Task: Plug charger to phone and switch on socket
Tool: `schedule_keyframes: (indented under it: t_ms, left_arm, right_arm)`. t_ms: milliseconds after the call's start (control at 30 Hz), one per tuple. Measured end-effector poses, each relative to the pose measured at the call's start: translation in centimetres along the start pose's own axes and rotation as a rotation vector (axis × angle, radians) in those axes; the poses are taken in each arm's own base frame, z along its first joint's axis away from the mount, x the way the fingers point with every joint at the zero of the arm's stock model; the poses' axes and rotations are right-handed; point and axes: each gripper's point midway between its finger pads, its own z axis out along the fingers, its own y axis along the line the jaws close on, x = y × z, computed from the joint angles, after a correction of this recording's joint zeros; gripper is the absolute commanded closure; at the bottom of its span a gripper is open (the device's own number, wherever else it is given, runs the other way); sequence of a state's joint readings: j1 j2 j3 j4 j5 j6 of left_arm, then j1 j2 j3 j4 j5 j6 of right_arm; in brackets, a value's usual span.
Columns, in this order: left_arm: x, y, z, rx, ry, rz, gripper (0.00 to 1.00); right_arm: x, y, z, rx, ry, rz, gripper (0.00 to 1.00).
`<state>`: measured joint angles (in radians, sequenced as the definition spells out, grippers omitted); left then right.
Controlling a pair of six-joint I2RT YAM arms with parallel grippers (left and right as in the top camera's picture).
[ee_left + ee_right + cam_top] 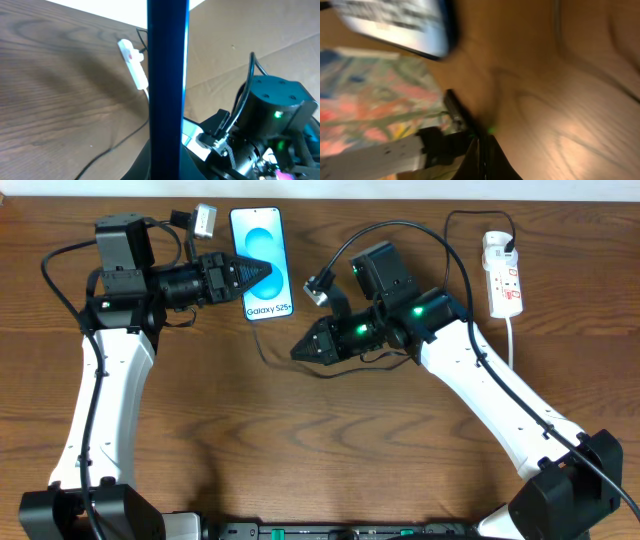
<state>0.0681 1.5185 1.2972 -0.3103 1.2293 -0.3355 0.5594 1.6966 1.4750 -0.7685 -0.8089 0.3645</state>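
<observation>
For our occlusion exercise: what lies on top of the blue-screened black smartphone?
The black left gripper overlaps the middle of the blue-screened smartphone, hiding that screen patch. Anything under the phone cannot be seen.

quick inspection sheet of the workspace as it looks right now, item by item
surface: brown wood-grain table
job's things: phone at the back left, screen up and lit; socket at the back right, red switches, position not readable; charger cable on the table, plug end not made out
clutter: nothing seen
grippers: left pincer shut on the phone's left edge; right pincer shut, raised above the charger cable, any hold on it unclear
cables: thin black charger cable loops to the socket's far end; white cord runs from the socket toward the front
surroundings: pale strip beyond the back edge; cardboard-like panels in the left wrist view
</observation>
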Motion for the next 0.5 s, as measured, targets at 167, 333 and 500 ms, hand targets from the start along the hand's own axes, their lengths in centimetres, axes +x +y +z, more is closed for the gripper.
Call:
schedule_keyframes:
  t_ms: [167,333,500]
  left_arm:
    - [-0.4,0.8,0.0,-0.047,-0.022,0.003,0.93]
    - [-1.9,1.5,-0.6,-0.088,-0.078,0.047,0.93]
    - [-4.5,3.0,-3.7,-0.140,-0.186,0.023,0.93]
  right_arm:
    - [-0.4,-3.7,-0.4,0.208,-0.043,0.029,0.96]
    - [-1.4,-7.2,-1.6,0.433,-0.116,0.030,0.83]
    - [-2.6,-8.8,-2.1,0.533,-0.183,0.046,0.40]
